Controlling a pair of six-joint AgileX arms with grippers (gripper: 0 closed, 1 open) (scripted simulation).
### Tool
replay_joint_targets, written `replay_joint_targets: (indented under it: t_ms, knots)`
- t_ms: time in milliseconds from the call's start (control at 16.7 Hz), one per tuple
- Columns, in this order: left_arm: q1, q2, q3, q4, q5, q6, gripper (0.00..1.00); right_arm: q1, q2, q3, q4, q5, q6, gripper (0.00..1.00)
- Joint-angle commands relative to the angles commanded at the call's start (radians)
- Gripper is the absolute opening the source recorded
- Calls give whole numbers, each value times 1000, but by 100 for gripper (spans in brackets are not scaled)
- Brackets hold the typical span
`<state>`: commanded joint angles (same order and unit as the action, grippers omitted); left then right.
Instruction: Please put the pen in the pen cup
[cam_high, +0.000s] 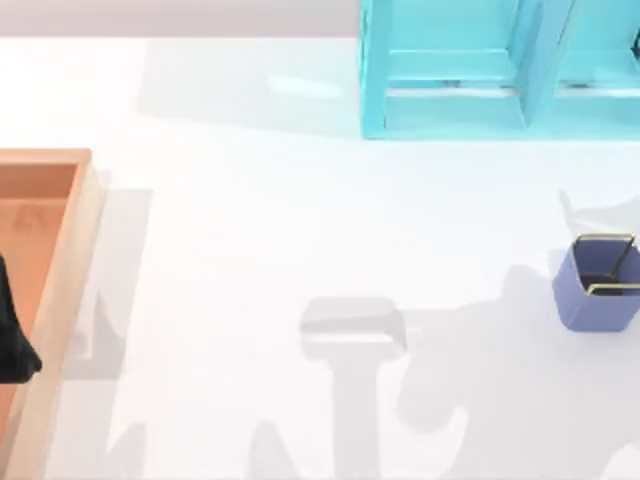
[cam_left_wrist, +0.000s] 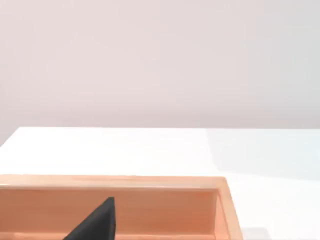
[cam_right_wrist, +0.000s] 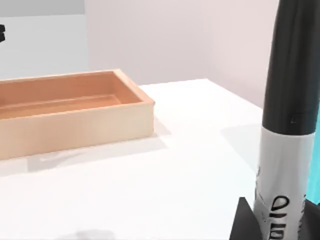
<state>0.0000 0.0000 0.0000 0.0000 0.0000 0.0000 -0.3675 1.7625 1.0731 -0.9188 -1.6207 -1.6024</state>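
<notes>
The pen (cam_right_wrist: 287, 125) stands upright in the right wrist view, black above with a white printed label band below. My right gripper (cam_right_wrist: 278, 226) is shut on the pen's lower part, with a dark fingertip (cam_right_wrist: 244, 221) beside the label. The pen cup (cam_high: 594, 292), periwinkle blue with a thin gold wire rim, sits on the white table near the right edge. My left gripper (cam_high: 14, 335) hangs over the orange tray at the far left, and one black fingertip (cam_left_wrist: 96, 223) of it pokes in above the tray's inside.
An orange wooden tray (cam_high: 72, 215) (cam_left_wrist: 226, 200) (cam_right_wrist: 75, 117) lies along the table's left side. A large turquoise shelf unit (cam_high: 455, 70) stands at the back right. The white table (cam_high: 300, 240) stretches open between the tray and the cup.
</notes>
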Motion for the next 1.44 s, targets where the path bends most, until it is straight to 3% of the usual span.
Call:
replay_joint_targets:
  t_ms: [300, 1080, 1440]
  knots:
    - [0, 0, 0, 0, 0, 0, 100, -3, 4, 8, -23, -3, -21, 0]
    - [0, 0, 0, 0, 0, 0, 100, -3, 4, 8, -23, -3, -21, 98]
    - [0, 0, 0, 0, 0, 0, 100, -3, 4, 8, -23, -3, -21, 100]
